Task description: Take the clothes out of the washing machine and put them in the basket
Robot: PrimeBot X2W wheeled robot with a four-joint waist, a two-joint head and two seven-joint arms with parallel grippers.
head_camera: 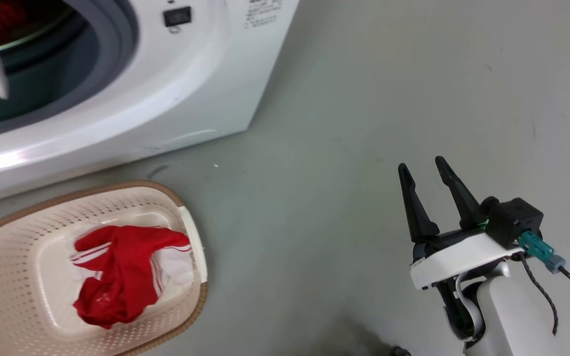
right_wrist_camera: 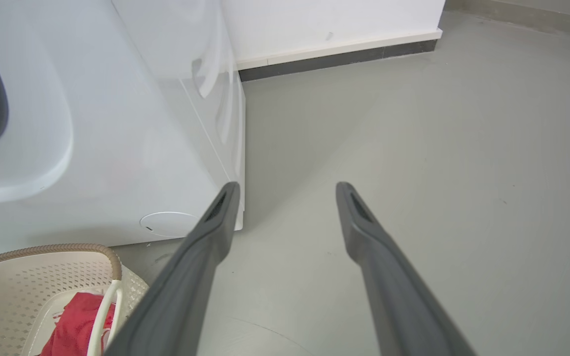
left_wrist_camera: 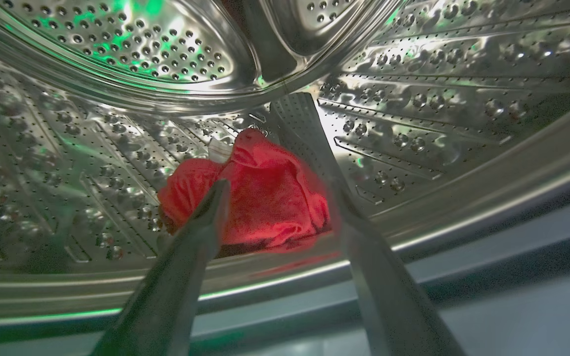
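Right hand (head_camera: pixel 421 164) is hovering over the grey floor (head_camera: pixel 364 99), fingers spread, gripping nothing. Basket (head_camera: pixel 18 257) is sitting on the floor just before the washing machine (head_camera: pixel 191 89) — one red garment (head_camera: pixel 117 277) is lying crumpled inside it. Left hand (left_wrist_camera: pixel 280 184) is pointing into the steel drum (left_wrist_camera: pixel 92 148), fingers parted, empty — second red garment (left_wrist_camera: pixel 265 207) is lying on the drum wall, showing between them.

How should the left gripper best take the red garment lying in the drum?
Grip the raised, bunched middle of the red garment, coming straight in from the porthole side. It lies heaped low in the drum, and the open left gripper looks lined up with it.
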